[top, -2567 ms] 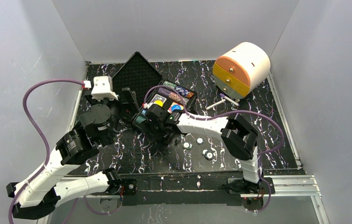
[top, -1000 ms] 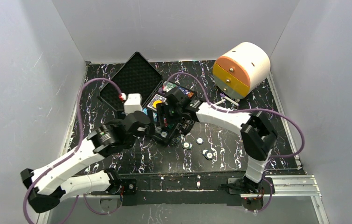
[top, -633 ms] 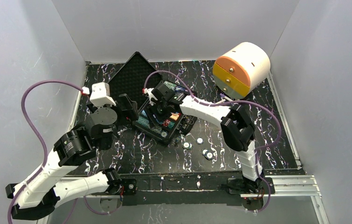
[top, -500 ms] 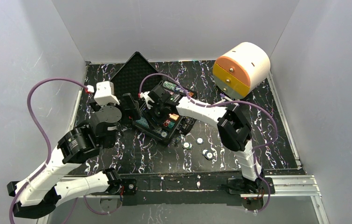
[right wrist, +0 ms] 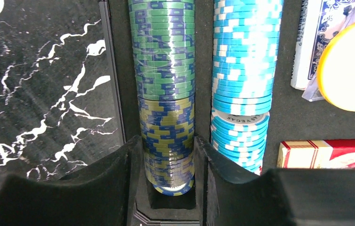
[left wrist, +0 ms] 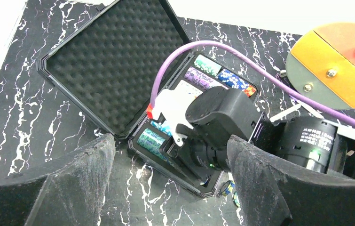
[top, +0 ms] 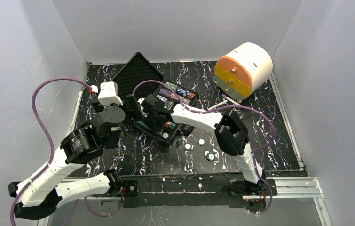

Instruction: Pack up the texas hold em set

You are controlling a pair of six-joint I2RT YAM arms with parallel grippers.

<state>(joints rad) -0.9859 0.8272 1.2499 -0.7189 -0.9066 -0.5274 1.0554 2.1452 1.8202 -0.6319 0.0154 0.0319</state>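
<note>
The black case lies open with its foam lid [top: 140,70] [left wrist: 109,61] flat at the back left. Its base [left wrist: 140,153] holds rows of chips, a blue-backed card deck [right wrist: 314,42], a red card box [right wrist: 326,153] and a yellow round button [right wrist: 349,70]. My right gripper [top: 149,113] [right wrist: 167,143] reaches down into the base's left end. Its fingers press both sides of the yellow-and-blue chips [right wrist: 168,141], at the end of the green row [right wrist: 163,47]. A cyan row [right wrist: 243,56] lies beside it. My left gripper [top: 130,106] [left wrist: 169,146] hangs open, holding nothing, above the case's left corner.
Several loose round chips [top: 201,141] lie on the black marbled table right of the case. A cream-and-orange round drawer box [top: 243,68] [left wrist: 335,61] stands at the back right, with a small white stick [top: 222,102] in front of it. Purple cables loop over both arms.
My right gripper has slid a little toward the back at the case's left end, and its jaws have narrowed around the chip row. The left gripper has moved down a little.
</note>
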